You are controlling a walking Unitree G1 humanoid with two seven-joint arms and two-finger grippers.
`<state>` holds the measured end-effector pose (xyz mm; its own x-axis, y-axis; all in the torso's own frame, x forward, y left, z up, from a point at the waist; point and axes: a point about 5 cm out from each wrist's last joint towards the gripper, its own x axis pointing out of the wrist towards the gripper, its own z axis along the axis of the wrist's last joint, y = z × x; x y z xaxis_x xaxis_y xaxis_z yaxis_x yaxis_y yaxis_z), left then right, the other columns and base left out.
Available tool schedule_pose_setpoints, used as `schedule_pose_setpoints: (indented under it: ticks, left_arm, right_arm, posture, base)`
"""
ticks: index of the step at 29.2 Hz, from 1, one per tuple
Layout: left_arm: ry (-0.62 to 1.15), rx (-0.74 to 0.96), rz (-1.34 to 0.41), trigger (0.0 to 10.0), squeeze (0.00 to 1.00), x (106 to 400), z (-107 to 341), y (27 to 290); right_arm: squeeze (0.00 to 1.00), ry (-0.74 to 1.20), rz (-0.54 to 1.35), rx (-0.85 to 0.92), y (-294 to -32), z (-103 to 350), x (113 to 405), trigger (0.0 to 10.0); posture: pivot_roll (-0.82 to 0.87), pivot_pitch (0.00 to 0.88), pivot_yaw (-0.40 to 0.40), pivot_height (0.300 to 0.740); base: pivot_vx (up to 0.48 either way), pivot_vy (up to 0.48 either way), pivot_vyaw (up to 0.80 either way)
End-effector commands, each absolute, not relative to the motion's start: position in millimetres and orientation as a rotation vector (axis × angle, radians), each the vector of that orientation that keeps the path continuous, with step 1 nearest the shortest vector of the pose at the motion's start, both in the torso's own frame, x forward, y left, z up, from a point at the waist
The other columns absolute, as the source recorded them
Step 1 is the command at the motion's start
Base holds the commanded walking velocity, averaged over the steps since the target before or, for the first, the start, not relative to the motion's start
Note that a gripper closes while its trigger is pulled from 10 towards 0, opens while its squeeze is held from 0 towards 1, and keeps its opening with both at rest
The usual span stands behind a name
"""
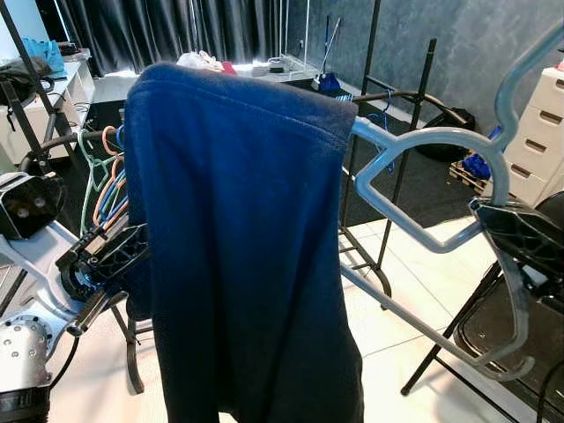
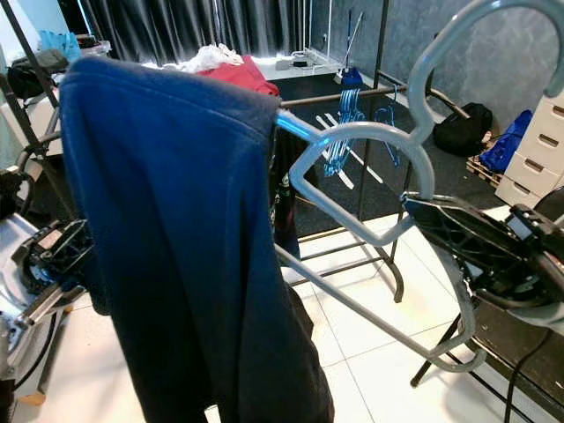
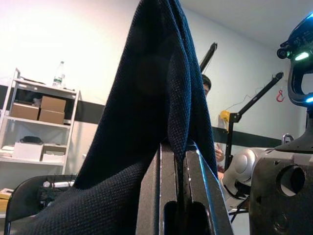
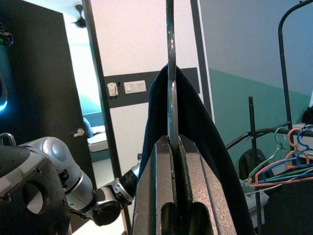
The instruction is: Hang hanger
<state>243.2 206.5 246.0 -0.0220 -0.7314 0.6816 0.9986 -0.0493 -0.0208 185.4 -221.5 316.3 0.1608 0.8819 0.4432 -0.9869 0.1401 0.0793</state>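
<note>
A grey-blue plastic hanger (image 1: 423, 141) is held up in front of me with a dark blue garment (image 1: 238, 238) draped over its left half. My right gripper (image 1: 493, 220) is shut on the hanger's right side, below the hook (image 2: 458, 35); in the right wrist view the hanger's edge (image 4: 170, 73) rises from between the fingers (image 4: 159, 186). My left gripper (image 1: 119, 247) is at the garment's left edge, shut on the blue cloth (image 3: 166, 98). The garment hides the hanger's left arm.
A black clothes rack (image 1: 401, 92) stands behind the hanger, with blue hangers (image 2: 348, 115) on its rail. Coloured hangers (image 1: 101, 181) hang on a rail at left. White drawers (image 1: 539, 141) and a black folding chair (image 1: 493, 339) are at right. A person (image 3: 208, 88) stands behind.
</note>
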Motion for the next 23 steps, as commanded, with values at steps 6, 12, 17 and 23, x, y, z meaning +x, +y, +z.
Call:
schedule_pose_setpoints:
  ticks: [6, 12, 17, 23]
  left_arm:
    - [-0.517, -0.568, -1.484, 0.0, 0.00, 246.9, 245.0, 207.0]
    - [-0.529, -0.493, -1.368, 0.0, 0.00, 252.6, 250.5, 225.4]
    - [-0.538, -0.461, -1.328, 0.0, 0.00, 253.2, 254.7, 236.5]
    - [-0.545, -0.444, -1.306, 0.0, 0.00, 255.1, 257.0, 242.2]
  right_arm:
    - [0.00, -0.314, 1.322, 0.313, -232.0, 319.4, 183.8, 0.0]
    - [0.00, -0.076, 1.161, 0.174, -255.6, 293.8, 181.7, 0.0]
    - [0.00, 0.033, 1.115, 0.159, -261.4, 279.3, 176.7, 0.0]
    - [0.00, 0.134, 1.114, 0.158, -253.2, 260.2, 173.9, 0.0]
  posture:
    - [-0.17, 0.000, 0.031, 0.740]
    - [-0.17, 0.000, 0.029, 0.740]
    - [-0.19, 0.000, 0.033, 0.740]
    - [-0.19, 0.000, 0.033, 0.740]
  base:
    - [0.000, 0.000, 0.00]
    - [0.000, 0.000, 0.00]
    - [0.000, 0.000, 0.00]
    - [0.000, 0.000, 0.00]
